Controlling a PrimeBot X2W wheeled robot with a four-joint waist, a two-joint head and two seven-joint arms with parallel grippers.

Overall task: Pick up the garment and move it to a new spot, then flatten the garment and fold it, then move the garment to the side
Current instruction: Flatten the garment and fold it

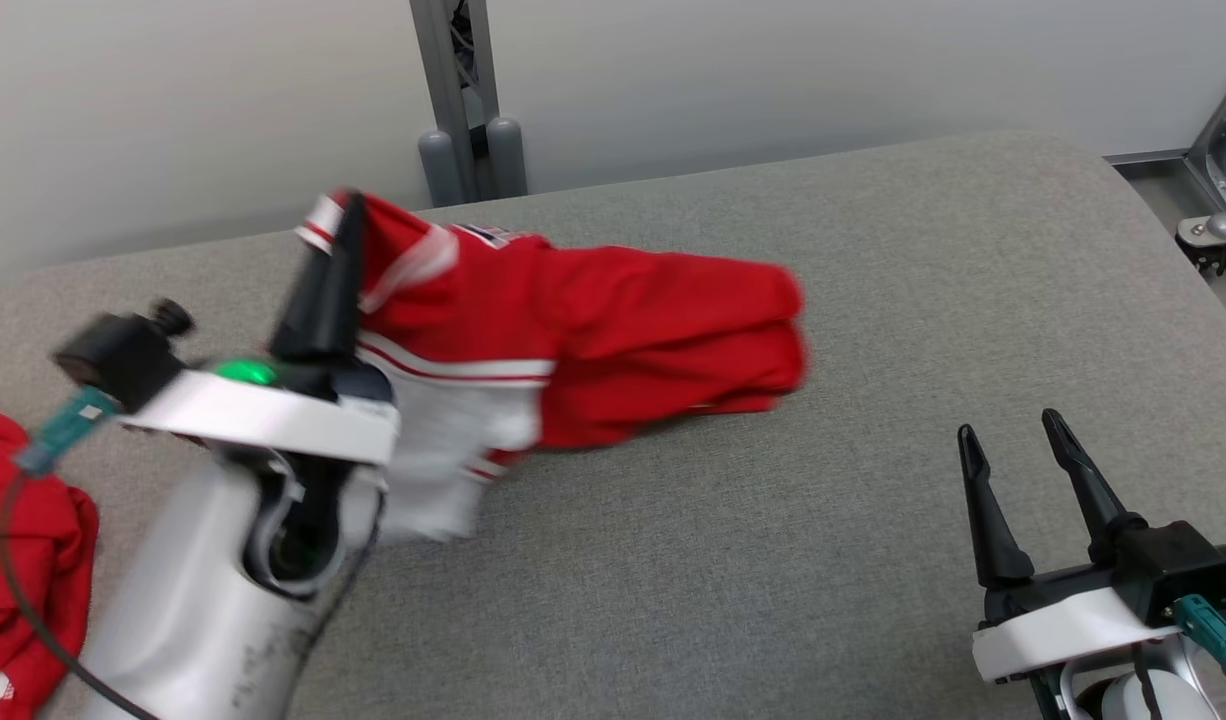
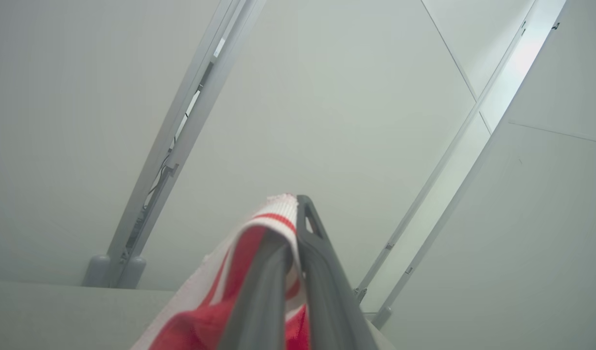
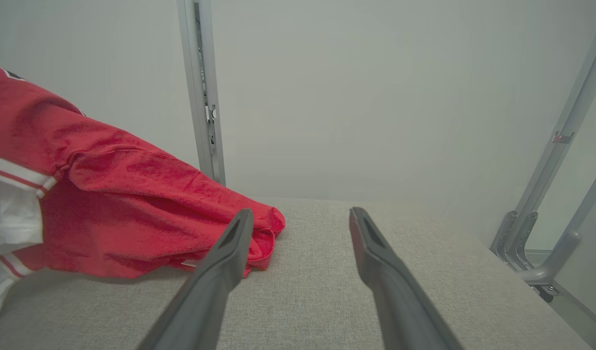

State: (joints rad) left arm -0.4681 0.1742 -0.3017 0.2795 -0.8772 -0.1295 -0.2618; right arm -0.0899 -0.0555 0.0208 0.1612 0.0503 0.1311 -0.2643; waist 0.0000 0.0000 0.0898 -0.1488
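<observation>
- Left arm – the pale forearm rises from the lower left of the head view. The left gripper (image 1: 343, 225) points up and away, raised above the grey woven fabric surface (image 1: 773, 560).
- Left gripper (image 2: 293, 228) – fingers pressed together on the striped white-and-red edge of the red and white knit garment (image 1: 623, 330).
- Right gripper (image 1: 1013, 435) – low at the right, fingers spread wide, holding nothing.
- Garment – long axis runs left to right. The gripped end is lifted at the left and the red end rests on the surface, near the right gripper (image 3: 302, 214).
- Crumpled red cloth (image 1: 23, 540) – lies at the far left edge.
</observation>
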